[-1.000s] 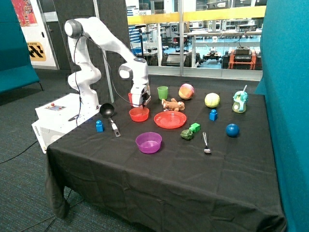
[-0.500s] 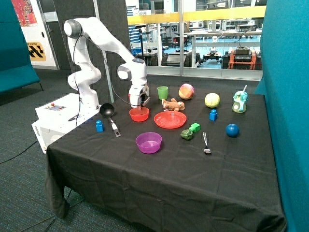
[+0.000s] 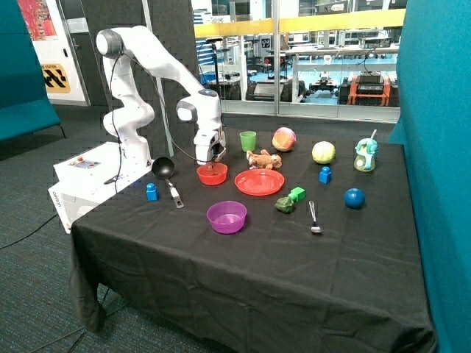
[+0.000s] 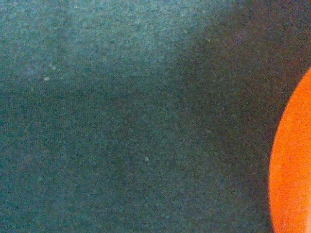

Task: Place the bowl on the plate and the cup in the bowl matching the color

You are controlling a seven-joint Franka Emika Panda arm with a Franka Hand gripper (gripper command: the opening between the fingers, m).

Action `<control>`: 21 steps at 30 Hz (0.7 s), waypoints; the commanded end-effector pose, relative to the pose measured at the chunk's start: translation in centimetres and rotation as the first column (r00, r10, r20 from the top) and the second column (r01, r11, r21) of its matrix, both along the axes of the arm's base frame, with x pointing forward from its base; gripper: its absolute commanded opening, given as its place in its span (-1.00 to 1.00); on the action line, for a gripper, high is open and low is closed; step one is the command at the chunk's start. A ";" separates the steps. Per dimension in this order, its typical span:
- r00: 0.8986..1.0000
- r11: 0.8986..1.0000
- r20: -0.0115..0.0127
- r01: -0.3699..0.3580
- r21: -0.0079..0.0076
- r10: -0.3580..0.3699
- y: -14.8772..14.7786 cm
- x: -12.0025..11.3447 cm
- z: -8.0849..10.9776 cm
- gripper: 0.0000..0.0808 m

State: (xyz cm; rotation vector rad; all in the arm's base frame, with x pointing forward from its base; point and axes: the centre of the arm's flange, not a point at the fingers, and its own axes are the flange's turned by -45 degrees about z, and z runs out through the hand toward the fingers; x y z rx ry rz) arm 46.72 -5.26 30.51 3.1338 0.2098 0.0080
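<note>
The small red-orange bowl (image 3: 212, 174) sits on the black cloth, just beside the wide red-orange plate (image 3: 259, 182) and apart from it. My gripper (image 3: 210, 159) hangs straight down just over the bowl's far rim. The red cup does not show; it may be hidden behind the gripper. The wrist view shows black cloth and the curved edge of a red-orange dish (image 4: 294, 165); I cannot tell whether it is the bowl or the plate.
A green cup (image 3: 248, 140) and a brown toy (image 3: 263, 159) stand behind the plate. A purple bowl (image 3: 227, 217) is nearer the front edge. A black ladle (image 3: 165, 170) and a blue block (image 3: 151, 192) lie beside the bowl. A green block (image 3: 296, 194) and a spoon (image 3: 314, 218) lie to the right of the plate.
The gripper has shifted a little away from the plate above the bowl. The bowl and plate have not moved.
</note>
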 end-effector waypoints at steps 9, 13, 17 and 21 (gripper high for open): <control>0.999 0.999 -0.005 -0.053 0.000 0.053 1.5 1.8 -0.9 -0.09; 0.999 0.999 -0.005 -0.053 0.000 0.053 1.5 2.1 -1.0 -0.21; 0.999 0.999 -0.005 -0.043 0.000 0.043 1.1 2.0 -0.8 -0.82; 1.000 1.000 -0.005 -0.030 0.000 0.030 0.5 1.6 -0.8 -0.99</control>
